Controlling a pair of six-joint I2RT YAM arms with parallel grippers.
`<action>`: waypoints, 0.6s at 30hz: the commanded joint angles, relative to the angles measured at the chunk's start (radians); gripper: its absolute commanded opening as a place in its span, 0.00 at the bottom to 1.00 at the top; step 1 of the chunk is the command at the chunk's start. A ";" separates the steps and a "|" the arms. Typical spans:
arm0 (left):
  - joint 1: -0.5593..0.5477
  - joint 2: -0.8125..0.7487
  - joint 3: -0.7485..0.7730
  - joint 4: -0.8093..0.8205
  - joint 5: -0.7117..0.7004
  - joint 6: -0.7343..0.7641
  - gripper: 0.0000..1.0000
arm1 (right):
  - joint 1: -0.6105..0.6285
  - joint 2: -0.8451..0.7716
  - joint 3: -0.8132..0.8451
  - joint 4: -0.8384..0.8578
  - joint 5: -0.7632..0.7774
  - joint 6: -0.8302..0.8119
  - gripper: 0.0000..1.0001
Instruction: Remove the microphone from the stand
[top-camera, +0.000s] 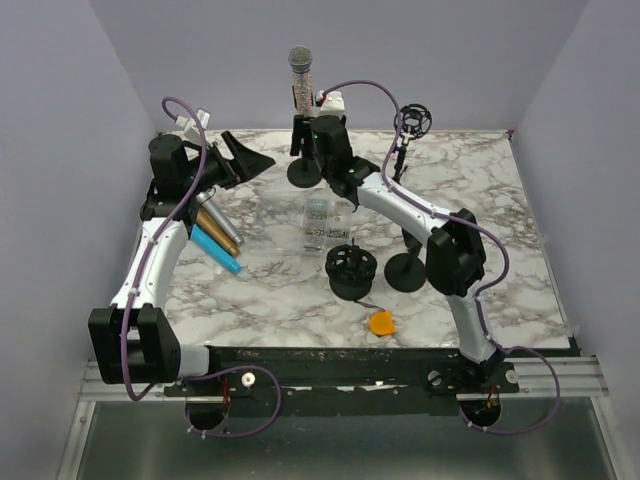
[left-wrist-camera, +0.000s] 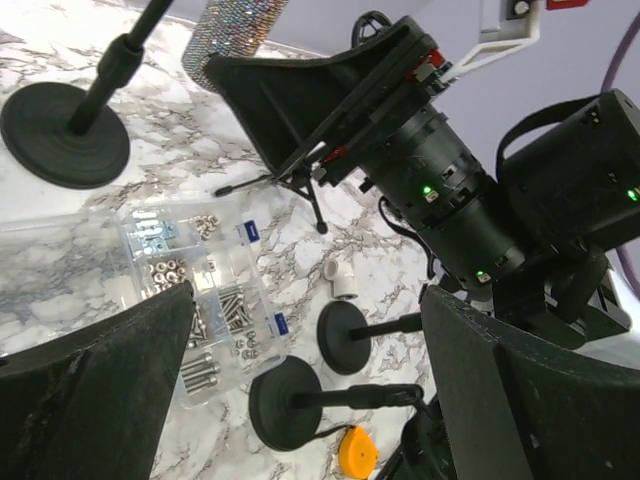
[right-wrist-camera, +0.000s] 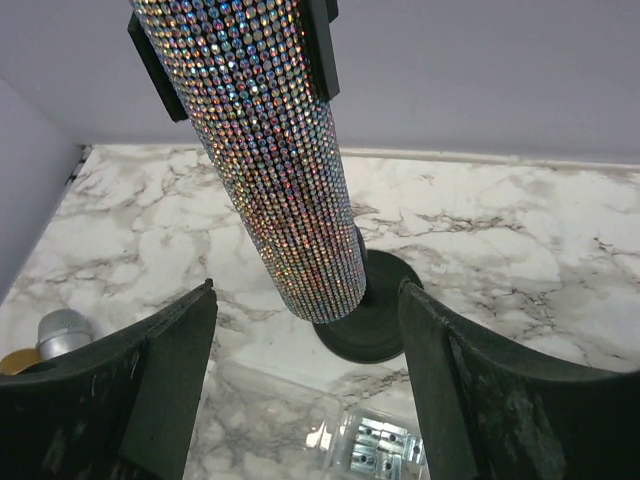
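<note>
The microphone (right-wrist-camera: 280, 150), glittery all along its body, sits upright in the stand (top-camera: 305, 172), held by the stand's black clip (right-wrist-camera: 322, 40), with its mesh head above the clip and its tail hanging down toward the stand's round base.

My right gripper (right-wrist-camera: 305, 295) is up at the stand, level with the lower part of the microphone. Its two fingers (right-wrist-camera: 170, 380) are spread, one on each side of the glittery body. From my wrist camera I see bare table (top-camera: 500, 250) between each finger and the microphone, so I am around it but not clamped on it.

My left gripper (left-wrist-camera: 305, 330) hangs to the left of the stand, well apart from it, jaws wide and with nothing between them.

A clear box of screws (top-camera: 318, 225) lies on the table just in front of the stand's base.
</note>
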 joint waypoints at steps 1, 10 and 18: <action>0.031 0.018 0.006 0.024 0.007 -0.013 0.93 | 0.020 0.065 0.086 0.045 0.161 -0.020 0.74; 0.038 0.025 0.005 0.031 0.011 -0.017 0.93 | 0.050 0.174 0.191 0.130 0.296 -0.132 0.66; 0.040 0.027 0.016 0.005 -0.002 0.013 0.93 | 0.050 0.215 0.237 0.147 0.287 -0.174 0.46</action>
